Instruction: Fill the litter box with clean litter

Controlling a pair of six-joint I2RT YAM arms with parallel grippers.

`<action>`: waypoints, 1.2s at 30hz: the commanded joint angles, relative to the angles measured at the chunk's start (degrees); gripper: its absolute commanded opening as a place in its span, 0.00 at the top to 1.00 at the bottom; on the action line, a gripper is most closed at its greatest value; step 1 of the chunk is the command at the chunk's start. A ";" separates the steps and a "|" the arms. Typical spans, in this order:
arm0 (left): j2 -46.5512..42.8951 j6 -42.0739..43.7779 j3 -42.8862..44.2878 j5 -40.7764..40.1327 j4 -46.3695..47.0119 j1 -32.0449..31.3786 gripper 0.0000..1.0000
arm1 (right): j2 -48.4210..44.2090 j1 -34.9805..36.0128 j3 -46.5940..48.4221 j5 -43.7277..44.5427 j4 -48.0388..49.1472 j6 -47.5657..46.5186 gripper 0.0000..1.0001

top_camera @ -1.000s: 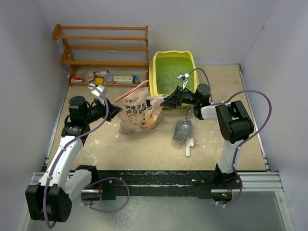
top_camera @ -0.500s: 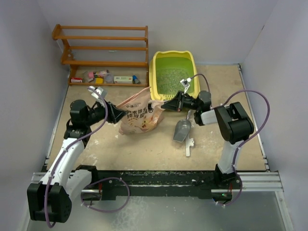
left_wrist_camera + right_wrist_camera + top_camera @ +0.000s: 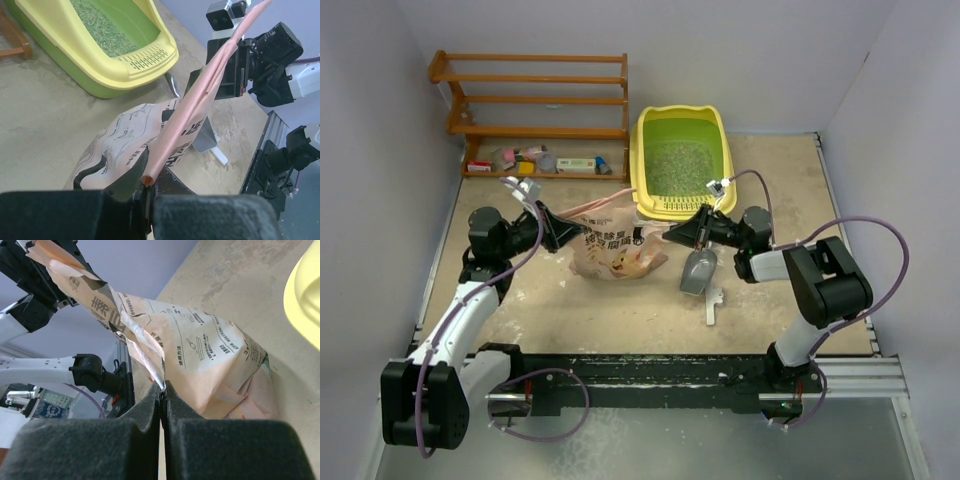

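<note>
The overhead camera hangs high above and behind the near edge of the tabletop, looking down and forward over all of it, with the wooden rack and the litter box toward the far wall. The left wrist camera sits just behind the left tool, low and very close, facing right across the bag to the right tool, with the litter box at its upper left. The right wrist camera sits just behind the right tool, closer still, looking left and somewhat downward over the bag, with the left tool at its upper left. All three views share the bag, and each wrist view catches the opposite tool.
</note>
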 commanded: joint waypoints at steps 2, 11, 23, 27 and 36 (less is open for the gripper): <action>-2.12 7.71 5.20 2.23 -10.85 1.31 1.00 | -5.48 -0.98 -4.57 0.47 4.30 0.68 1.00; 7.00 22.11 22.07 -4.29 -49.11 2.71 1.00 | -16.01 -2.65 -10.70 -0.49 2.12 3.13 1.00; 19.11 23.77 32.60 -8.95 -63.95 2.74 1.00 | -13.72 -2.94 -11.16 0.74 0.95 15.73 1.00; 22.24 22.53 35.00 -12.88 -66.71 2.69 0.98 | -11.84 -2.91 -10.54 2.29 1.53 19.62 1.00; 12.92 20.25 42.04 -22.28 -61.43 -1.89 0.65 | -20.44 -2.85 -5.86 4.42 -21.54 10.16 1.00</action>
